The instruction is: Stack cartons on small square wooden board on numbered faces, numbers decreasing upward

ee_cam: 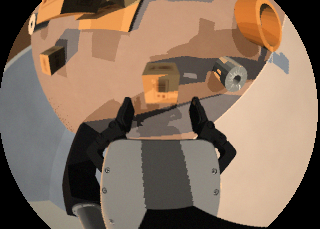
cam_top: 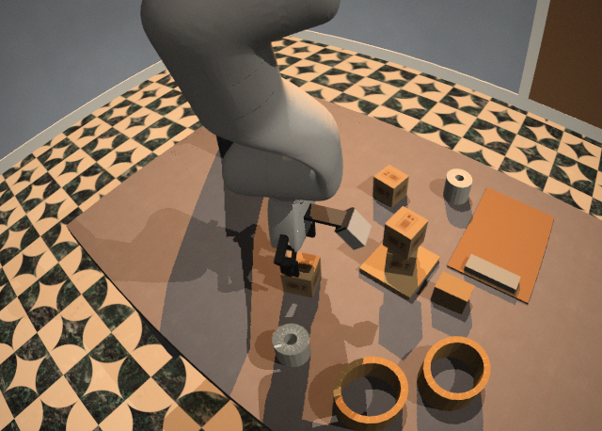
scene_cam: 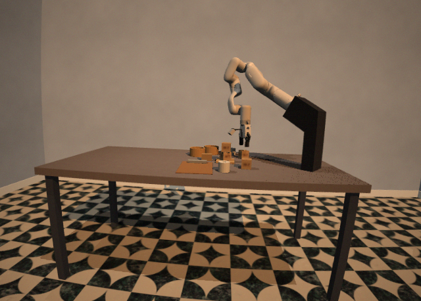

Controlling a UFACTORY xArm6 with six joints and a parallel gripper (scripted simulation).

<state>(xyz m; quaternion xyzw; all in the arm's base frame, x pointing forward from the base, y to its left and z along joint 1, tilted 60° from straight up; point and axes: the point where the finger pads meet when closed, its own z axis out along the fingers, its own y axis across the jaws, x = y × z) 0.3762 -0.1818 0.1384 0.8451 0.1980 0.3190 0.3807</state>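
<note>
Two cartons are stacked on the small square wooden board (cam_top: 397, 275): a lower carton (cam_top: 401, 262) and an upper carton (cam_top: 405, 231) turned a little askew. A third carton (cam_top: 390, 184) stands alone further back. A fourth carton (cam_top: 301, 273) stands on the table left of the board; it also shows in the wrist view (ee_cam: 160, 80). My gripper (cam_top: 287, 262) is open and empty, pointing down above this fourth carton, fingers apart in the wrist view (ee_cam: 160, 116). In the far side view the gripper (scene_cam: 245, 140) hangs above the cartons.
A large flat orange board (cam_top: 502, 242) with a pale bar lies at the right. A plain orange block (cam_top: 452, 292) lies next to the small board. A grey roll (cam_top: 291, 344) and a pale roll (cam_top: 458, 186) stand on the table. Two orange rings (cam_top: 370, 385) (cam_top: 455, 371) sit in front.
</note>
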